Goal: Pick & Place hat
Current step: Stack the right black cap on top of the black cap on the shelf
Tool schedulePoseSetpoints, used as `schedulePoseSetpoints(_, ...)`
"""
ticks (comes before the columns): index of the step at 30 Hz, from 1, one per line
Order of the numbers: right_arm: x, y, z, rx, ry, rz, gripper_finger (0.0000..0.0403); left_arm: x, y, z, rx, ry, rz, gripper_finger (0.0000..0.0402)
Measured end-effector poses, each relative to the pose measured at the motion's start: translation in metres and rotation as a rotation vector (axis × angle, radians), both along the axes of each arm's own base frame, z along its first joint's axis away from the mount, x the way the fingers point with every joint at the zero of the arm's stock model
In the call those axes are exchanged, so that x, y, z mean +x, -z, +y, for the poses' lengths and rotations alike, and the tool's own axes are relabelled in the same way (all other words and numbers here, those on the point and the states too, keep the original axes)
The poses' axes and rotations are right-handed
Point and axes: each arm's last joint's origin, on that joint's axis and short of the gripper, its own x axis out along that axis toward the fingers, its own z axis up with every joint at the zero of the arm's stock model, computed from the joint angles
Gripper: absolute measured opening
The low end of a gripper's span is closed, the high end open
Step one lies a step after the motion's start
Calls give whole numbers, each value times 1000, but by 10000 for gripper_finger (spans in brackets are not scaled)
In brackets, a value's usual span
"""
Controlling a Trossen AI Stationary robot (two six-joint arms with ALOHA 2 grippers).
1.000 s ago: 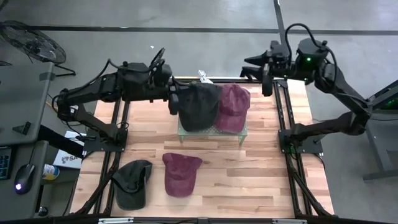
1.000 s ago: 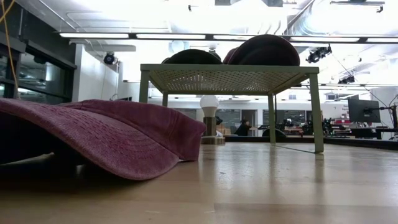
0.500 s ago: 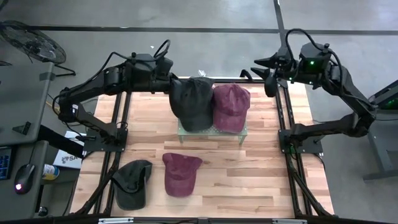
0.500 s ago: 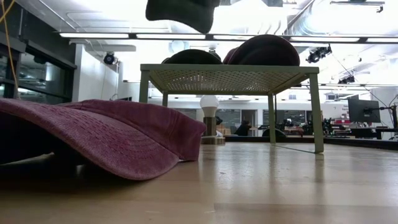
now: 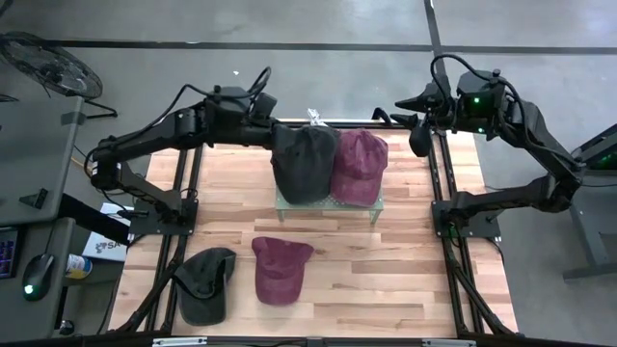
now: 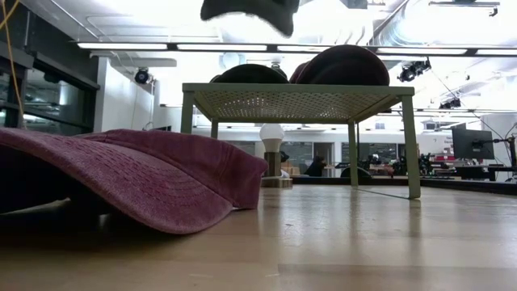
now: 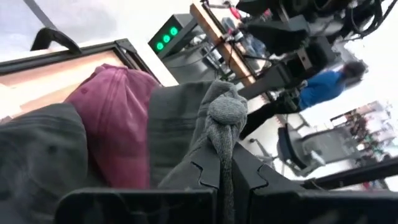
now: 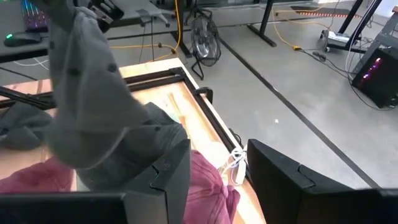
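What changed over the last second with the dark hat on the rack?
The left gripper held a dark hat and lowered it toward the rack. The right gripper drew back slightly. Maroon hat on the rack and both table hats stayed put.

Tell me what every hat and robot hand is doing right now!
Left gripper: shut on the dark grey hat.
Dark grey hat: held up above the rack.
Right gripper: open, empty, off the table's far right corner.
Maroon hat on rack: resting on top.
Second dark hat on rack: resting on top.
Mesh rack: standing upright.
Maroon hat on table: lying flat.
Dark hat on table: lying flat.
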Motion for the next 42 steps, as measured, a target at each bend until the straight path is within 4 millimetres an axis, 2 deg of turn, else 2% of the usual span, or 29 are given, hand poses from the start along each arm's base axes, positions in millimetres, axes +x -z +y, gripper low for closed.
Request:
schedulePoseSetpoints(10,0,0,0,-17,-8,14,151,12,23,-3,-55,-40,-1,0)
schedulePoseSetpoints(15,0,1,0,-27,-15,30,150,15,25,-6,-51,-44,-25,0)
schedulePoseSetpoints(20,-1,3,-1,-36,18,54,151,18,33,-6,-40,-82,37,0)
schedulePoseSetpoints(24,-1,3,-1,-51,25,64,150,18,33,-5,-32,-88,23,0)
schedulePoseSetpoints(34,-2,3,-1,-53,24,69,150,23,56,-3,-39,-129,84,0)
schedulePoseSetpoints(42,-2,3,-1,-53,24,69,150,21,60,-1,23,-203,143,0)
